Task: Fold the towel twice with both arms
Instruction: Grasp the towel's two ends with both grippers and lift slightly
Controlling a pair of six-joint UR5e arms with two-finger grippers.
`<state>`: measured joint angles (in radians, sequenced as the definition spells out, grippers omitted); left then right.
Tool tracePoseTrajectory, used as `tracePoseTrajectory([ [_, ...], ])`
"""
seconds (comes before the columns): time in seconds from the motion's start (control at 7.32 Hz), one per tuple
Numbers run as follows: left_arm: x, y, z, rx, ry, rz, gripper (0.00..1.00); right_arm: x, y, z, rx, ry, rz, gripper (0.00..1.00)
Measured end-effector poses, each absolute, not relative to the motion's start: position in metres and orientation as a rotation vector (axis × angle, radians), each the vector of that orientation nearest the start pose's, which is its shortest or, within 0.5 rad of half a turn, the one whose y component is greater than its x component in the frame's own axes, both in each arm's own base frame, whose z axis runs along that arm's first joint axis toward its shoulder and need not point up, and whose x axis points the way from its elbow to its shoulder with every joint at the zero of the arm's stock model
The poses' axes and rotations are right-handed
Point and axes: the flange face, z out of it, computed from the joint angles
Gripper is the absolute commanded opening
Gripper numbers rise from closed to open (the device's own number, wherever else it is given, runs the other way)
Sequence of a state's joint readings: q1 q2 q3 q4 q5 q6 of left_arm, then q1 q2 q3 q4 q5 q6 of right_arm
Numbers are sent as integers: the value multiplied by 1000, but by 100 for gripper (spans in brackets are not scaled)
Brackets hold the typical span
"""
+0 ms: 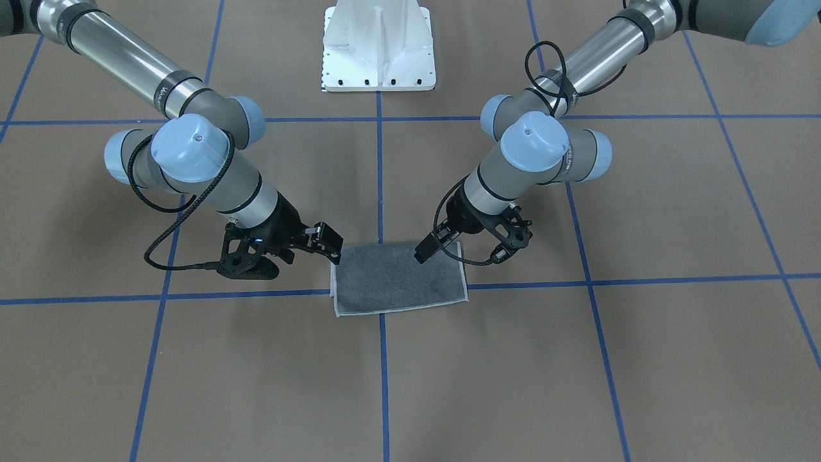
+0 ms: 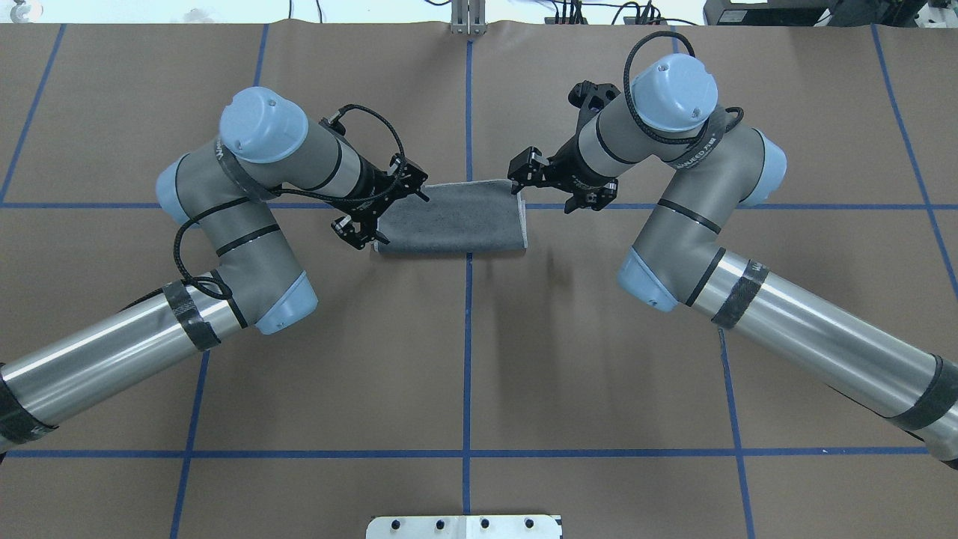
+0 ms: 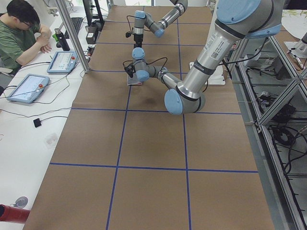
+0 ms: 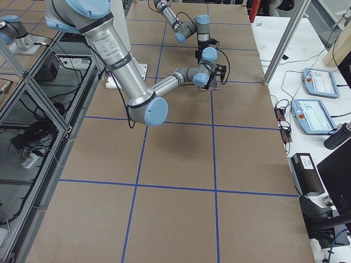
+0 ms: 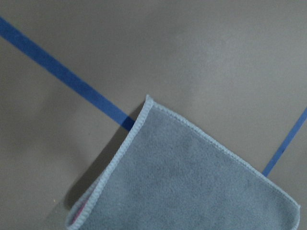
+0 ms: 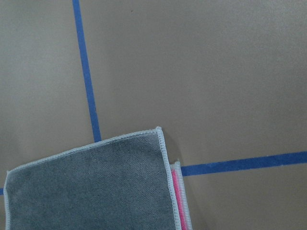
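Towel [image 2: 449, 217] is folded once, grey side up, flat on the worktop [image 2: 464, 359] mid-grid, across a blue tape [image 2: 468, 337] crossing. Left hand [image 2: 389, 209] sits over its left end, right hand [image 2: 557, 187] over its right end. Both are spread wide, holding nothing. Both wrist views show the pink edge [image 6: 176, 191] underneath. Fingers fall outside both wrist views, and the hands are too small in the side views.
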<state>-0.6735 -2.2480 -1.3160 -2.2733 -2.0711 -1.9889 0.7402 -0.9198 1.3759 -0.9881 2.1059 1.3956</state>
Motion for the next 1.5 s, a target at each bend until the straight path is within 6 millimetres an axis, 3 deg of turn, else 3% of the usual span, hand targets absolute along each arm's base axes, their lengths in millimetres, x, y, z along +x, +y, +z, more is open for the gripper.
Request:
tracePoseTrajectory([
  [0.55, 526, -519, 312, -311, 1136, -694, 94, -486, -556, 286, 11, -1123, 224, 99],
  [0.82, 538, -508, 315, -303, 1129, -689, 84, -484, -558, 284, 15, -1126, 224, 99],
  [1.09, 541, -505, 315, -300, 1128, -687, 64, -482, -559, 284, 19, -1127, 221, 99],
  [1.5, 540, -506, 317, -295, 1127, -680, 52, -481, -560, 284, 21, -1126, 222, 99],
])
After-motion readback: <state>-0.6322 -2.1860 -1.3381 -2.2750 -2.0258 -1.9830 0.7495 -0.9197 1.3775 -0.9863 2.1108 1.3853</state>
